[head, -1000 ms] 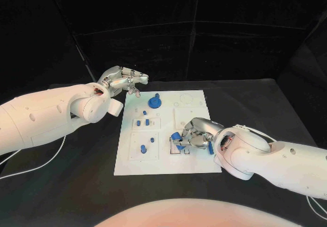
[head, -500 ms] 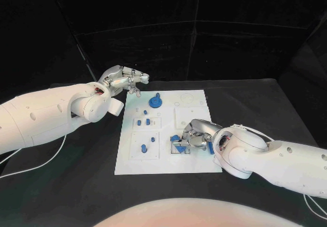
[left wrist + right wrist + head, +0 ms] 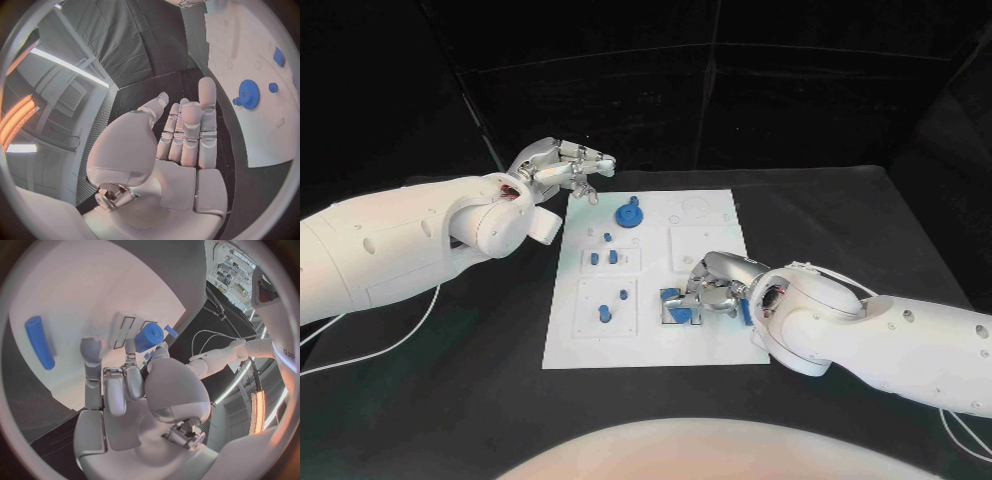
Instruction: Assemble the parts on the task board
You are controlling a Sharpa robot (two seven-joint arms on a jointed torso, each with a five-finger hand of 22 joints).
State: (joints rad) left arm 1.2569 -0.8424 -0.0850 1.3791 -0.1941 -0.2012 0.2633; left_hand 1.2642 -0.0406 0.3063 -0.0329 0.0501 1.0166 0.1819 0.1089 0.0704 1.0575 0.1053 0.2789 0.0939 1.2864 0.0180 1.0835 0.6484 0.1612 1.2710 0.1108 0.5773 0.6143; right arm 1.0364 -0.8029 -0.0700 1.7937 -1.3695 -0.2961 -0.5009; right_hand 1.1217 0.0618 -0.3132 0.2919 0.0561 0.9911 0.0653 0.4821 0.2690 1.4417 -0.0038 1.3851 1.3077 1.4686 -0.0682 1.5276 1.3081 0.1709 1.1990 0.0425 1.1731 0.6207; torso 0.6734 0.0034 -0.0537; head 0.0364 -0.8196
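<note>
My right hand [image 3: 711, 285] sits low over the near right part of the task board [image 3: 711, 345], fingers curled in, pinching a blue cylinder part [image 3: 149, 336] between thumb and fingertips. From my right wrist the cylinder's round end shows just above the fingers, over two small rectangular slots in the board. In the head view, bits of blue [image 3: 678, 305] show just beside and under the fingers at a recessed pocket; whether the part touches the board I cannot tell. A blue peg [image 3: 39, 342] lies flat on the white plate, apart from that hand. My left hand [image 3: 564, 170] hangs above the black tabletop [image 3: 877, 230] past the board's far left corner, holding nothing; from my left wrist its fingers [image 3: 187, 135] are stretched out side by side, thumb set off a little. A blue gear [image 3: 630, 215] stands on the far part of the board, near the left hand but not touching it. Several small blue pegs [image 3: 602, 259] stand in the left column of pockets, another [image 3: 604, 314] nearer to me.
</note>
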